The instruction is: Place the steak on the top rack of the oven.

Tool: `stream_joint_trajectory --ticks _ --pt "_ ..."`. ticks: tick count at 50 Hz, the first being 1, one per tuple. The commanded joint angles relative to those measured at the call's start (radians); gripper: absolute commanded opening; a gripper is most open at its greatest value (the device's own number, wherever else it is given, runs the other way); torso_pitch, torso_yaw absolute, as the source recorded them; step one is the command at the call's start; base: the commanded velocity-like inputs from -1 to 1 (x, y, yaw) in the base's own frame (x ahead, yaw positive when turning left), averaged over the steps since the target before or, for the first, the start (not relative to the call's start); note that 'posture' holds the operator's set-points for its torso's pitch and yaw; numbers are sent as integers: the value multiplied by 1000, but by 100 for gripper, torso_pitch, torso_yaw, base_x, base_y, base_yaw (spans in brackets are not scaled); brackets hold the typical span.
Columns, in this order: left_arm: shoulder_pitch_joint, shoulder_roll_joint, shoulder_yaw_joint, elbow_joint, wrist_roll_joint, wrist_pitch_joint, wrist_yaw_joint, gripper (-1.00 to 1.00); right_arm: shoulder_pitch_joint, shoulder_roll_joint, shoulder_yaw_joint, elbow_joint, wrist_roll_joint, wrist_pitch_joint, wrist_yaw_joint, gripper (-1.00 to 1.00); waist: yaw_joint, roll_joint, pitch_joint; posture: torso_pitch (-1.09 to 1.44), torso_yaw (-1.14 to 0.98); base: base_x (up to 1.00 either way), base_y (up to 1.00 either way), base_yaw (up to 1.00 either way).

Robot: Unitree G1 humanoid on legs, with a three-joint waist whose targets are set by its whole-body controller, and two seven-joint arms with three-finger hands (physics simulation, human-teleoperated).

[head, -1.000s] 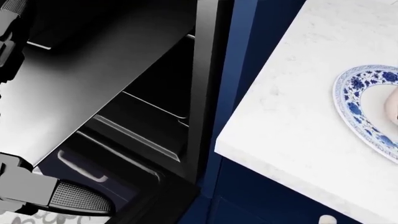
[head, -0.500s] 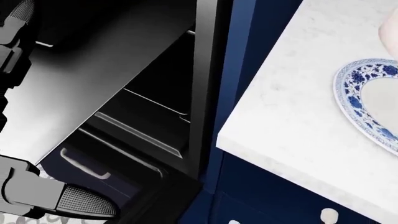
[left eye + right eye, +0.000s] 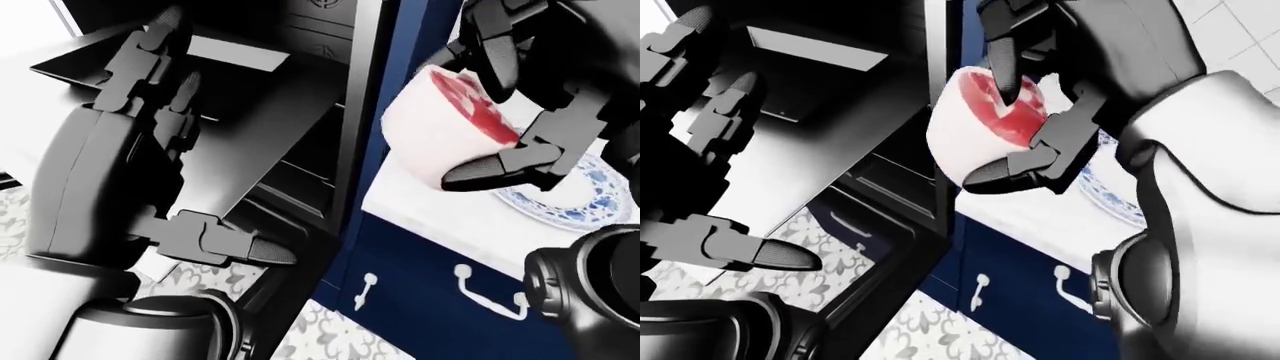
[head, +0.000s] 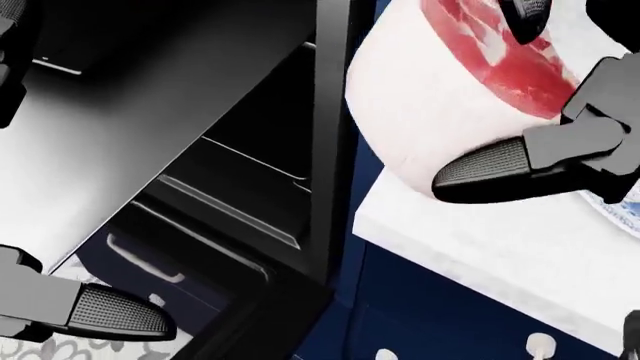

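In the left-eye view the right robot hand (image 3: 505,112) has its fingers closed round the steak (image 3: 440,127), holding it up in the air just right of the open oven (image 3: 300,161) and above the white desk (image 3: 470,217), with the blue plate (image 3: 580,196) under it. In the head view the steak is big and close, still right of the oven's dark inside. In the right-eye view the left robot hand (image 3: 715,172) has its fingers spread apart, holding nothing, over the oven door (image 3: 790,142).

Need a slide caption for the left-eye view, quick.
Right hand grips the steak above the counter beside the open oven.
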Motion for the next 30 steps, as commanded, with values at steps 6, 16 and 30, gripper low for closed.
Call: stream_joint_trajectory --ticks 6,16,30 --pt "-10 26 -6 -3 16 19 2 100 -98 33 34 79 -18 -86 -25 -100 -5 9 -28 0 1 0 0 0" --pt "-16 38 25 -3 -5 18 1 100 -204 161 -43 147 22 -88 29 -100 8 20 -22 0 6 0 0 0" --pt "-12 45 38 -3 -5 10 1 100 -241 213 -97 88 227 28 -52 -100 67 15 -21 0 13 0 0 0"
